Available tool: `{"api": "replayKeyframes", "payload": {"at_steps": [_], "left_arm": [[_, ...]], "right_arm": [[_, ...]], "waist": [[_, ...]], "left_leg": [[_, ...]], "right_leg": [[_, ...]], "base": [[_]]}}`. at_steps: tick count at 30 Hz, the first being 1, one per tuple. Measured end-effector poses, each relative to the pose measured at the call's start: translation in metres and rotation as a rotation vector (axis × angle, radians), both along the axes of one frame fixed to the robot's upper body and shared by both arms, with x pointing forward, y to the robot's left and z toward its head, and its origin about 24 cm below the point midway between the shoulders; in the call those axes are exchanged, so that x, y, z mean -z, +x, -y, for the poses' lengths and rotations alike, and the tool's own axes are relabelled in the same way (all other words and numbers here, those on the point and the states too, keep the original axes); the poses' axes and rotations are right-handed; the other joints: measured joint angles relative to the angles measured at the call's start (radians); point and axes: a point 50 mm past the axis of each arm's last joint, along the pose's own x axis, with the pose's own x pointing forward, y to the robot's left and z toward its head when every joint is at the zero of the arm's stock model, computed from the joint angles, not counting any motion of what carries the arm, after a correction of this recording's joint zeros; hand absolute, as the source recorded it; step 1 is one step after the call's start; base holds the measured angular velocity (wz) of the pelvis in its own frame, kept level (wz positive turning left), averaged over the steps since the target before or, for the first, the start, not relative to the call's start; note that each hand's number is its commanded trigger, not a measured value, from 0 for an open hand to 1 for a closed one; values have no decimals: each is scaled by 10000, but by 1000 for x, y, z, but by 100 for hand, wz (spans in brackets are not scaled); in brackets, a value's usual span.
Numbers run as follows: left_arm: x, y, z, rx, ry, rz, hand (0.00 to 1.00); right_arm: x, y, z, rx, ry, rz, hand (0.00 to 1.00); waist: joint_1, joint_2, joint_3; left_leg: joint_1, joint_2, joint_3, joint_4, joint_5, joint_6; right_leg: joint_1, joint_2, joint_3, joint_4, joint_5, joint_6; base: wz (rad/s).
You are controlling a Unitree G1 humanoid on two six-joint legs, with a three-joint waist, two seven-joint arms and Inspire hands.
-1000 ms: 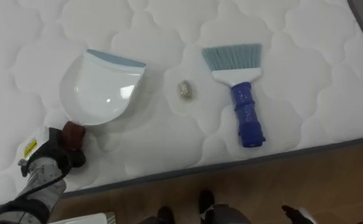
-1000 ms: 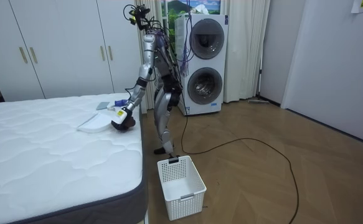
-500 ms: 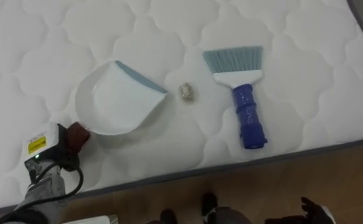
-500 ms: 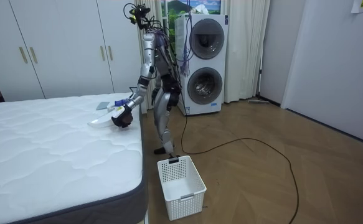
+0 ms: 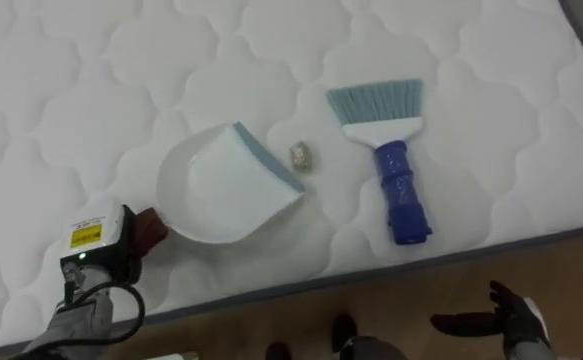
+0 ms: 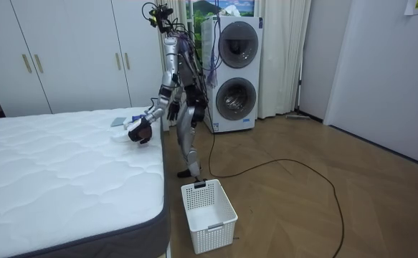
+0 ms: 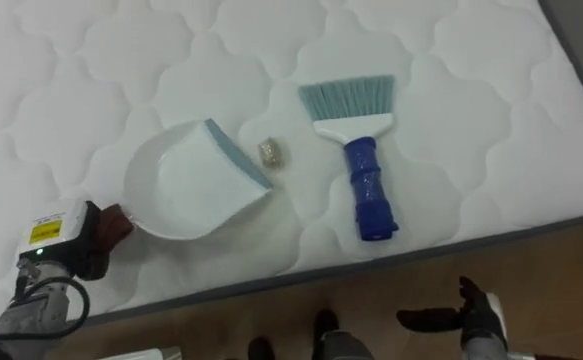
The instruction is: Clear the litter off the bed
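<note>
On the white quilted mattress (image 5: 61, 80) lies a white dustpan (image 5: 216, 185) with a grey-blue lip. My left hand (image 5: 111, 250) is shut on its reddish handle at the lower left. The lip sits just left of a small crumpled scrap (image 5: 300, 155), almost touching it. To the right of the scrap lies a brush (image 5: 396, 180) with a blue handle and pale blue bristles, untouched. My right hand (image 5: 501, 322) hangs open over the floor at the lower right, off the bed. In the room view I stand at the bed's side, left hand (image 6: 140, 131) over the mattress.
The mattress's grey edge (image 5: 391, 268) runs along the bottom, with wooden floor beyond it. A white slatted basket (image 6: 209, 215) stands on the floor near the bed's corner. Stacked washing machines (image 6: 234, 72) and wardrobes (image 6: 65, 50) line the far wall.
My left hand has slid the dustpan to the right, and its lip has turned toward the scrap. My right hand has come into view at the lower right.
</note>
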Motion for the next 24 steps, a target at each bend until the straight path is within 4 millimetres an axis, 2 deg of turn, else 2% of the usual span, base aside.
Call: {"api": "replayKeyframes", "payload": {"at_steps": [3,8,11,18,24], "left_arm": [[-1,-1,-3,249,364,-108,100],[-3,-4,-10,505,936,28,100],[-2,-7,-11,527,1054,78,100],[3,-17,-16,437,1516,-103,100],[3,-18,-19,237,1752,-99,100]], "right_arm": [[-3,1,6,495,-110,272,0],[-7,3,10,1029,-365,561,0],[-11,9,10,1437,-335,901,0],[-19,20,12,1987,-643,1383,0],[-37,43,4,2114,-547,2651,0]], "waist": [[1,18,-43],[-22,3,-55],[-57,-35,-77],[-118,-221,-185],[-72,-232,-183]], "left_leg": [[121,7,74,-72,12,-14],[239,11,197,-138,41,-11],[245,6,229,-162,43,-13],[248,9,274,-177,54,-24],[237,21,404,-235,53,-21]], "right_leg": [[70,29,81,-35,0,0],[79,36,165,37,-1,0],[46,26,166,58,-1,0],[37,24,164,32,0,-5],[-36,-6,74,28,28,-46]], "base": [[-9],[-8],[0],[0],[-6]]}}
